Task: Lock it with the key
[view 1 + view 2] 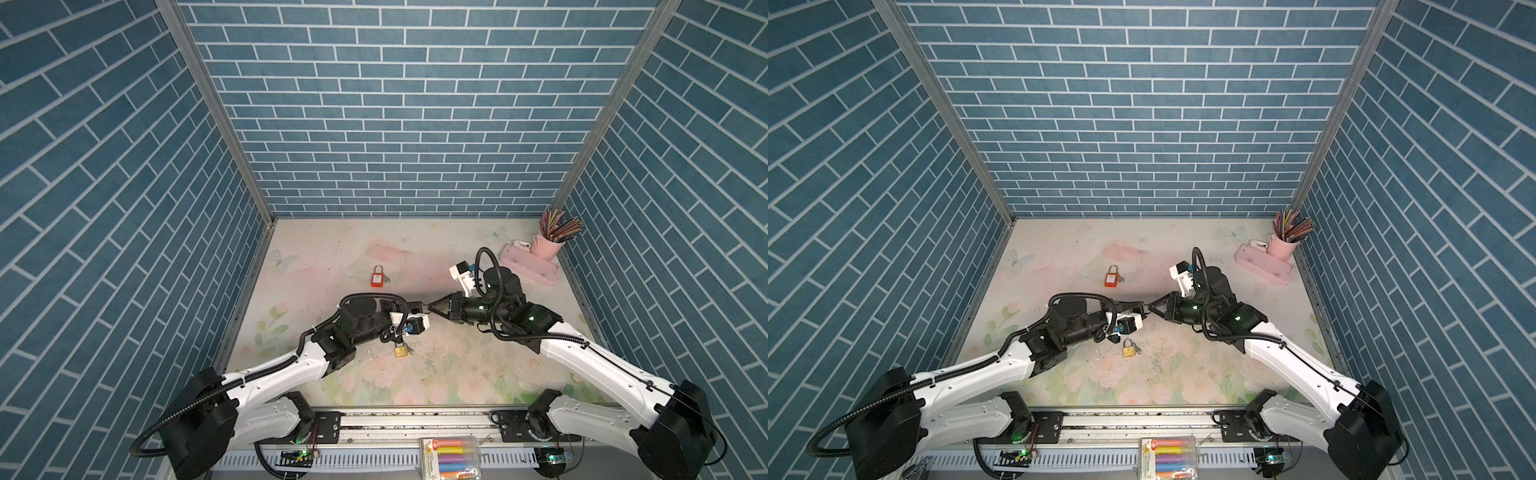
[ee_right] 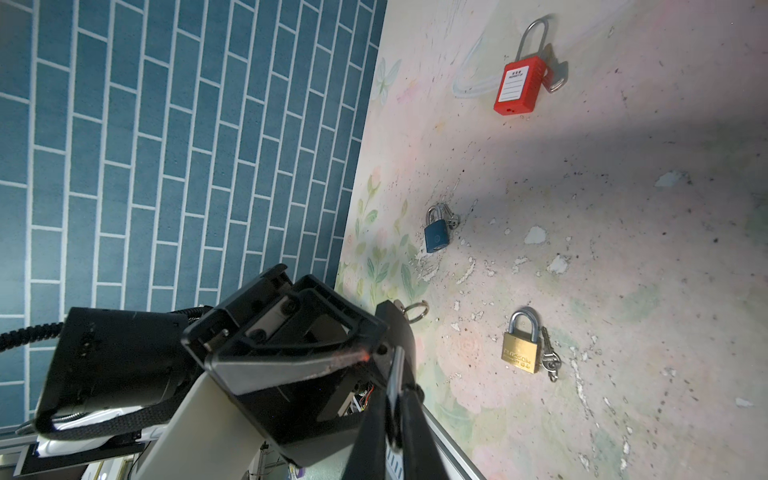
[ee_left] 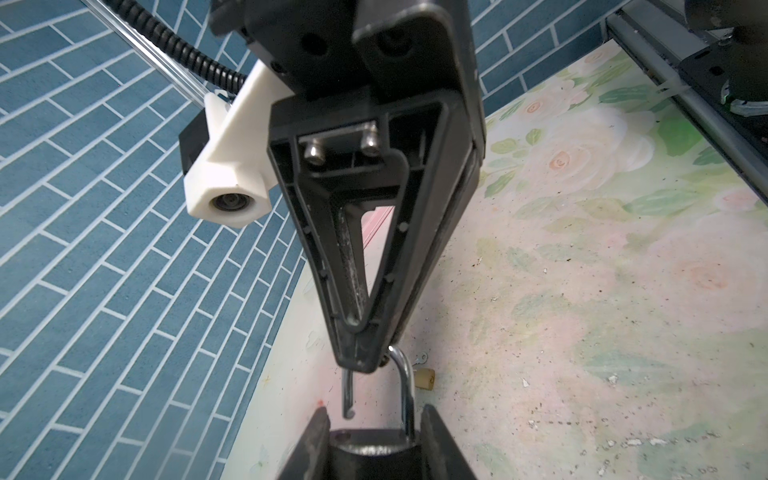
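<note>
Containers first: a pink cup [image 1: 550, 249] stuffed with coloured pencils [image 1: 559, 226] stands on a pink tray [image 1: 528, 266], well away from the brass padlock [image 1: 400, 352], off in the far right corner. On the opposite side of the brass padlock, past the rail, there's a clear plastic case [image 1: 473, 441] with chunky coloured markers [image 1: 451, 449] in a row.

The two grippers meet tip to tip in the air just beyond the brass padlock. The left gripper [image 3: 374, 415] is clamped on the body of a dark padlock [image 3: 374, 455], which sits snug between its fingers. The right gripper [image 3: 359, 359] is pinched fully closed on the top bend of the shiny steel shackle [image 3: 405, 386]. The shackle is popped open: one leg is in the body, and the notched leg hangs free above its hole.

I honestly can't make out a key in the dark padlock. A small bunch of keys [image 2: 550, 359] lies just beside the brass padlock on the scuffed floral table [image 1: 457, 374]. A red plastic-bodied padlock [image 1: 377, 280] lies farther out, and a small blue padlock [image 2: 436, 237] is near it.
</note>
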You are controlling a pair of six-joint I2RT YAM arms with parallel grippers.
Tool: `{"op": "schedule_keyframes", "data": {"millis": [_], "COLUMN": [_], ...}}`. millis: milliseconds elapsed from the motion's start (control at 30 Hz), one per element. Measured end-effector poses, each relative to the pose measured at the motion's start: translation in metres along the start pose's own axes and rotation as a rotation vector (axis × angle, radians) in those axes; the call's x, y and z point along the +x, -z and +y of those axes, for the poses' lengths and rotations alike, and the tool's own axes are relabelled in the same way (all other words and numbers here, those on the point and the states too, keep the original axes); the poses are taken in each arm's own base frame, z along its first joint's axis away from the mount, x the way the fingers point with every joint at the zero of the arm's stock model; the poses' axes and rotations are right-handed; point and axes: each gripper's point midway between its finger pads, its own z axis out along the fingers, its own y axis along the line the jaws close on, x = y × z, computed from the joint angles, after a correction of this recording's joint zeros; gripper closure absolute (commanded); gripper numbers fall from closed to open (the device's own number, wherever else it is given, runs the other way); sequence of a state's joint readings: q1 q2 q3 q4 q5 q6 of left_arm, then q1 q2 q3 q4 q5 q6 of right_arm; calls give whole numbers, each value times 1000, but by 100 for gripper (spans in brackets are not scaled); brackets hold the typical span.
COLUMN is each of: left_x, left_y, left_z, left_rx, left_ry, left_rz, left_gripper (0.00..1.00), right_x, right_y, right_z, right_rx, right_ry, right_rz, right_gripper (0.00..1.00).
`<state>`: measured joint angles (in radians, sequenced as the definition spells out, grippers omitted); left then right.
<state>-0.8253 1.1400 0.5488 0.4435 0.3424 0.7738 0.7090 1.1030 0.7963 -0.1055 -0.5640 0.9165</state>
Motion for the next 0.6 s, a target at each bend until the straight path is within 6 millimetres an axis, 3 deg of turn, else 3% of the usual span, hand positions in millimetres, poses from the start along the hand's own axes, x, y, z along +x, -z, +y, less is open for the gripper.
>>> {"op": "schedule_keyframes", "data": {"millis": [100, 600], "left_x": [0, -3], "left_y": [0, 1], "left_z": [0, -14], "left_rx": [2, 76], "left_ry": [3, 25], "left_rz": [-1, -29], "left_gripper": [100, 100], "right_x": [0, 15], "right_y": [0, 1], "right_z": [0, 0], "right_rx": [2, -43], "right_ry": [19, 224], "right_rz": [-1, 36], "right_gripper": [100, 100]}}
